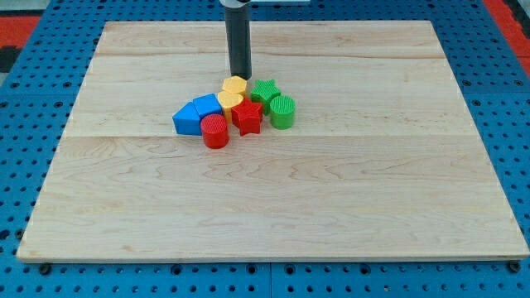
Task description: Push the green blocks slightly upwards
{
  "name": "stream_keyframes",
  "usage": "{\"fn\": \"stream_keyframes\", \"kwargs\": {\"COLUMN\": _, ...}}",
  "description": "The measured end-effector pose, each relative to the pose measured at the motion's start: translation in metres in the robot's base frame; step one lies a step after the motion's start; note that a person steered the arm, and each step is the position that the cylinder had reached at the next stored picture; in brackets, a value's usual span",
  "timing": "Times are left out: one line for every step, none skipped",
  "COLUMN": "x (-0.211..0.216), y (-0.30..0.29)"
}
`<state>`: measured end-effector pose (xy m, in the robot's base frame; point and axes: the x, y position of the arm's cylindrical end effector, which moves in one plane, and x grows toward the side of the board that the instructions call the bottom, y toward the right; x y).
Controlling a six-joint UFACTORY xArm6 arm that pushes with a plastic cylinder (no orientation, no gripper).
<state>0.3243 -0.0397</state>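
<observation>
Wooden board [348, 207] with one cluster of blocks a little toward the view's left of centre, nearer the top edge than the bottom edge. My tip [240, 77] rests at the top side of the cluster, just above the yellow blocks [233, 91] and close to touching them; I end in a bare rod, so there are no fingers to stand apart or together. The task's things, a green star block [265, 89] and a green cylinder block [282, 111], sit at the cluster's right flank, toward the view's right and slightly below my tip. To send them toward the top edge I judge that I must come to their bottom side (the side facing the board's bottom edge), so I am on the wrong side now. The red star block [247, 117] lies touching or just beside both greens on their left, with a red cylinder block [215, 131] and blue blocks [195, 115] farther to the view's left. The likeliest clear route runs round the right of the cylinder; a push started too far left risks carrying the red star along
</observation>
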Motion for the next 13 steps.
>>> {"fn": "stream_keyframes", "kwargs": {"x": 0.000, "y": 0.000}}
{"fn": "stream_keyframes", "kwargs": {"x": -0.004, "y": 0.000}}
{"fn": "stream_keyframes", "kwargs": {"x": -0.014, "y": 0.000}}
{"fn": "stream_keyframes", "kwargs": {"x": -0.027, "y": 0.003}}
{"fn": "stream_keyframes", "kwargs": {"x": -0.039, "y": 0.006}}
{"fn": "stream_keyframes", "kwargs": {"x": -0.078, "y": -0.025}}
{"fn": "stream_keyframes", "kwargs": {"x": -0.044, "y": -0.087}}
{"fn": "stream_keyframes", "kwargs": {"x": -0.006, "y": -0.158}}
{"fn": "stream_keyframes", "kwargs": {"x": 0.055, "y": -0.205}}
{"fn": "stream_keyframes", "kwargs": {"x": 0.154, "y": -0.170}}
{"fn": "stream_keyframes", "kwargs": {"x": 0.243, "y": -0.094}}
{"fn": "stream_keyframes", "kwargs": {"x": 0.214, "y": 0.014}}
{"fn": "stream_keyframes", "kwargs": {"x": 0.149, "y": 0.050}}
